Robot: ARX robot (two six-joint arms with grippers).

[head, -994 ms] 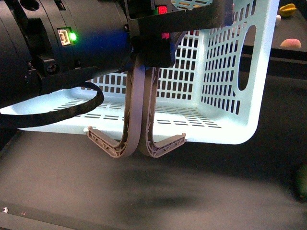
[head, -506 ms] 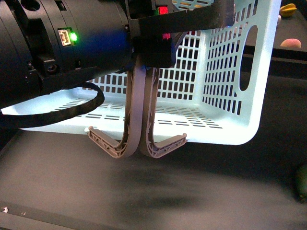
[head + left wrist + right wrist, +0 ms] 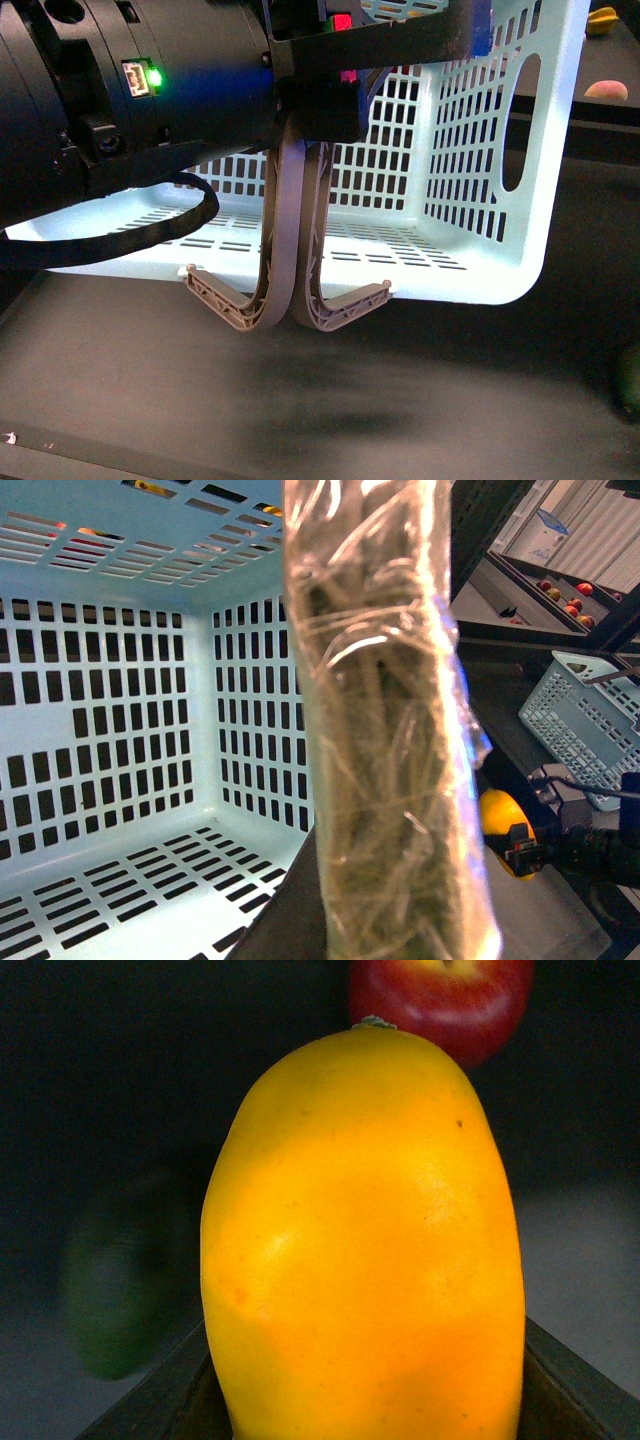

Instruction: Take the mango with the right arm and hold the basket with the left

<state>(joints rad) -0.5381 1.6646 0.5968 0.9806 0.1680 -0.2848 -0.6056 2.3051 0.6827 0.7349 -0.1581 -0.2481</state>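
Observation:
The pale aqua basket hangs tipped on its side above the dark table. My left gripper is shut on it with two grey-brown fingers, which curve down below it. In the left wrist view the fingers fill the middle as a blurred column, with the basket's slotted inside behind them. The yellow-orange mango fills the right wrist view, and my right gripper is shut on it. From the left wrist, the mango shows beyond the basket in the right gripper.
A red apple and a dark green fruit lie behind the mango. The green fruit sits at the table's right edge. A yellow fruit and a pinkish one lie far right. Another slotted basket stands off the table.
The basket and my gripper's fingers have drifted slightly to the right in the front view. My left gripper keeps its hold.

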